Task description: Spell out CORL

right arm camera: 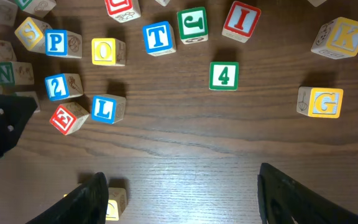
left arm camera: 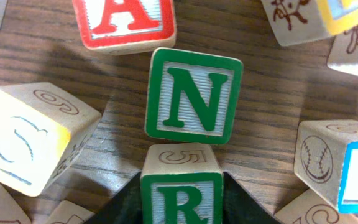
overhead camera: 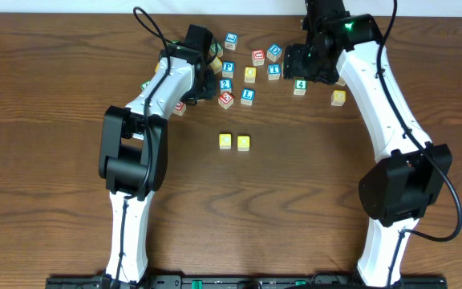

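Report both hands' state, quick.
Left hand: closed on the R block.
Right hand: open, holding nothing.

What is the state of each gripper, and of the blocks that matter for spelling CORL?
Left gripper: shut on the green wooden R block.
Right gripper: open, empty.
Green wooden R block: held between the fingers.
Blue wooden L block: lying loose, not gripped.
Two yellow wooden blocks: placed side by side.
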### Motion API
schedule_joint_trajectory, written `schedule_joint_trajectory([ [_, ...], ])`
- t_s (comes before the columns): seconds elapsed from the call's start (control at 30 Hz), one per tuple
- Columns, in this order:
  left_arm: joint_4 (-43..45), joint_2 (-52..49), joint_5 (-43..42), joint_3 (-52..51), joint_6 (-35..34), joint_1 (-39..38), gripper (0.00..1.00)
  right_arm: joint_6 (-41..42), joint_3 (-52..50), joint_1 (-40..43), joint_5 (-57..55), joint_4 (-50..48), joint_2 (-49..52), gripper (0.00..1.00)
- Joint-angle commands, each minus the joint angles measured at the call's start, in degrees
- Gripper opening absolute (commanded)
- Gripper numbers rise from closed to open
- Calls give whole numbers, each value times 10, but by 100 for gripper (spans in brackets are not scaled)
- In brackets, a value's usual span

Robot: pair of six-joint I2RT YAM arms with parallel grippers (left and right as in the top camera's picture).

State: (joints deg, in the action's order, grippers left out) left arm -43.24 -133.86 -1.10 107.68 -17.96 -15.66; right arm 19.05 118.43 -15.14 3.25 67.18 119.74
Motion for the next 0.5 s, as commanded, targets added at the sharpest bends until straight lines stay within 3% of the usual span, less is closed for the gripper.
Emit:
schedule_joint_trajectory([
  [0.0,-2,-8,7,-7,2,-1,29,6,6,-5,1,-1,4,72],
  [0.3,-25,37,7,-4,3,-1,26,6,6,1,-29,-3,4,72],
  [0.47,-56,125,1,-4,2,-16,26,6,6,26,-31,-12,4,73],
])
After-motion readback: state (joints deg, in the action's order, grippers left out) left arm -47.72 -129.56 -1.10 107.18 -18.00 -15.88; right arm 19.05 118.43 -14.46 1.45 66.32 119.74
